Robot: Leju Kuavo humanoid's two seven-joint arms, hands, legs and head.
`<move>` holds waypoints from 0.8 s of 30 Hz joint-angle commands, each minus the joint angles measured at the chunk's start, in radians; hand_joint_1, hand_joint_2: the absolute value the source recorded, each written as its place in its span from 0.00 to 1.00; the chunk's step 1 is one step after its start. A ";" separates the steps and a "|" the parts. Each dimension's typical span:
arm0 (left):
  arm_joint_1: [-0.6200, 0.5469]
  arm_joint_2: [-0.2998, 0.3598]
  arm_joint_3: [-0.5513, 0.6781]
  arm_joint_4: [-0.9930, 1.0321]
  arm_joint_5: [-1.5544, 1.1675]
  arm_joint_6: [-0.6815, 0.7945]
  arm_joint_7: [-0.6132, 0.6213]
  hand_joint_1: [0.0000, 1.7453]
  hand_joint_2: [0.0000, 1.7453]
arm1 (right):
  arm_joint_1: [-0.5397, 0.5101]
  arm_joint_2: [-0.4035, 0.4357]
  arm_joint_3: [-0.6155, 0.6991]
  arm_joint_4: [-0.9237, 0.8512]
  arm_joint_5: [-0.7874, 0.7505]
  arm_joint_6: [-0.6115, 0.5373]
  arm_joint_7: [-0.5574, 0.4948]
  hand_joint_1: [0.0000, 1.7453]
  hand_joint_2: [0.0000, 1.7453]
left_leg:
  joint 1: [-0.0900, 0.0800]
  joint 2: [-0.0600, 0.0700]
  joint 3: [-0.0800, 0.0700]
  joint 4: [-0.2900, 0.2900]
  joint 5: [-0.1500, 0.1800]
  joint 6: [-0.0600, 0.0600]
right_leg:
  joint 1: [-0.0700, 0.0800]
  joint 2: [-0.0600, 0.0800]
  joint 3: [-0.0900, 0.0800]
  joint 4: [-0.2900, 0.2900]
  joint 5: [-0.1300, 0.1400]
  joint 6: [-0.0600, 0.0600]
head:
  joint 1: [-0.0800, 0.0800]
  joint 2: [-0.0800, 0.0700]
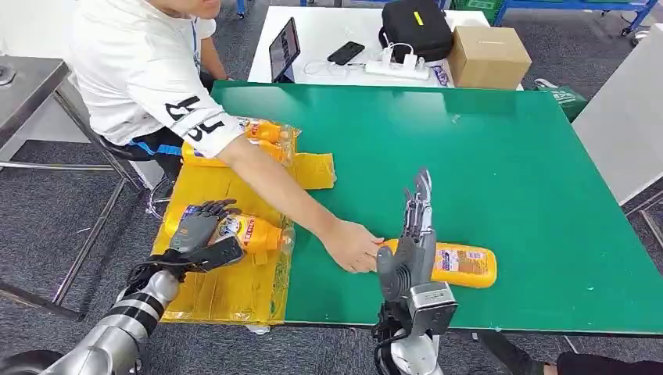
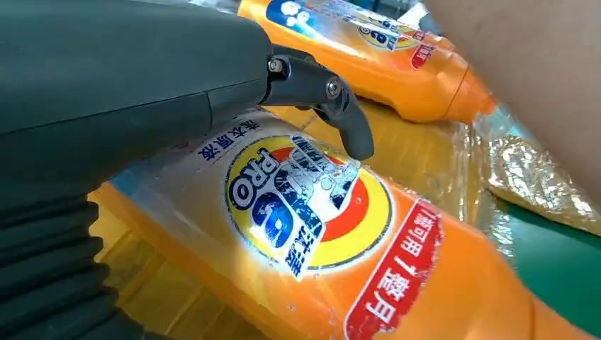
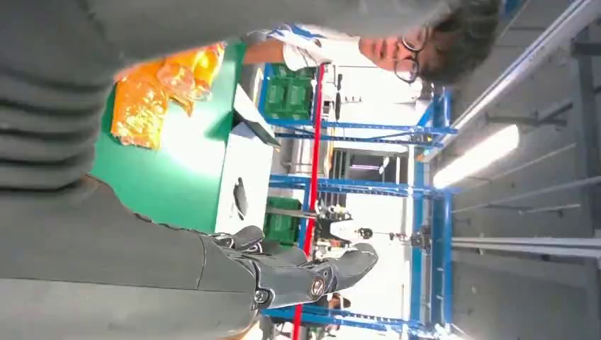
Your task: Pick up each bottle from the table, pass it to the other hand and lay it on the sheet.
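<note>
Orange plastic detergent bottle [image 1: 460, 264] lies on its side on the green desk [image 1: 508, 156], just beside the right hand [image 1: 413, 234], on that hand's right. Right hand empty, fingers straight and apart, raised over the desk. A person's hand [image 1: 353, 245] rests on the bottle's neck end.

Judgement: rigid, smooth, probably slippery; if full, fairly heavy. Best grip across the labelled midbody.

Left hand [image 1: 202, 234] lies curled over a second orange bottle [image 1: 252, 232] on the yellow plastic sheet [image 1: 227, 289]; grip uncertain.
</note>
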State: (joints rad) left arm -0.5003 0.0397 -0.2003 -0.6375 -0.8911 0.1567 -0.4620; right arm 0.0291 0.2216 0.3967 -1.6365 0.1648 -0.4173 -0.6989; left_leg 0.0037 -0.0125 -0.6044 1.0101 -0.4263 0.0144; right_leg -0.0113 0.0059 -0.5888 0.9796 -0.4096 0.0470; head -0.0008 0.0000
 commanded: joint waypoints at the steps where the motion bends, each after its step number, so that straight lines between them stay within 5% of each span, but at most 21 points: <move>1: 0.096 0.013 0.021 -0.034 0.107 -0.103 -0.031 0.00 0.00 | -0.042 0.006 -0.036 0.109 -0.009 0.015 0.006 0.00 1.00 | 0.000 0.007 0.005 -0.003 -0.001 -0.001 | 0.001 0.005 0.003 -0.003 0.001 -0.002 | 0.000 0.000; 9: 0.154 -0.029 0.108 -0.169 0.292 -0.155 -0.064 0.00 0.00 | -0.044 0.006 -0.037 0.138 -0.003 0.019 0.012 0.00 1.00 | 0.000 0.004 0.003 -0.001 -0.001 0.000 | 0.000 0.002 0.001 -0.001 0.001 -0.001 | 0.000 0.000; 11: 0.175 -0.088 0.213 -0.249 0.391 -0.043 -0.111 0.00 0.00 | -0.045 0.003 -0.031 0.145 0.018 0.028 0.035 0.00 1.00 | 0.000 0.004 0.003 -0.001 0.000 0.000 | 0.000 0.002 0.001 -0.002 0.001 -0.001 | 0.000 0.000; 12: 0.186 -0.113 0.243 -0.308 0.413 0.021 -0.126 0.00 1.00 | -0.046 0.003 -0.028 0.153 0.029 0.030 0.047 0.00 1.00 | 0.001 0.004 0.002 -0.001 -0.001 0.000 | 0.001 0.002 0.001 -0.002 0.001 -0.001 | 0.000 0.000; 16: 0.217 -0.195 0.338 -0.596 0.421 0.511 -0.235 0.00 1.00 | -0.081 -0.044 0.005 0.279 0.195 0.039 0.183 0.00 1.00 | 0.002 0.005 -0.001 0.001 -0.001 0.000 | 0.002 0.001 -0.002 -0.001 0.001 -0.001 | 0.000 0.000; 24: 0.379 -0.248 0.188 -0.902 0.578 0.472 -0.197 0.00 1.00 | -0.031 -0.177 -0.077 0.278 0.441 0.122 0.349 0.00 1.00 | 0.001 0.001 -0.003 0.000 -0.001 0.000 | 0.001 -0.001 -0.003 -0.003 0.000 0.000 | 0.000 0.000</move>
State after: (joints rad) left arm -0.2602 -0.1254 0.0519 -1.2284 -0.4529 0.6924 -0.6988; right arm -0.0025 0.1946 0.3826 -1.4474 0.4664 -0.3422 -0.4541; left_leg 0.0037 -0.0108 -0.6110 1.0106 -0.4257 0.0143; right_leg -0.0112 0.0065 -0.5965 0.9795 -0.4086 0.0476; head -0.0011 0.0000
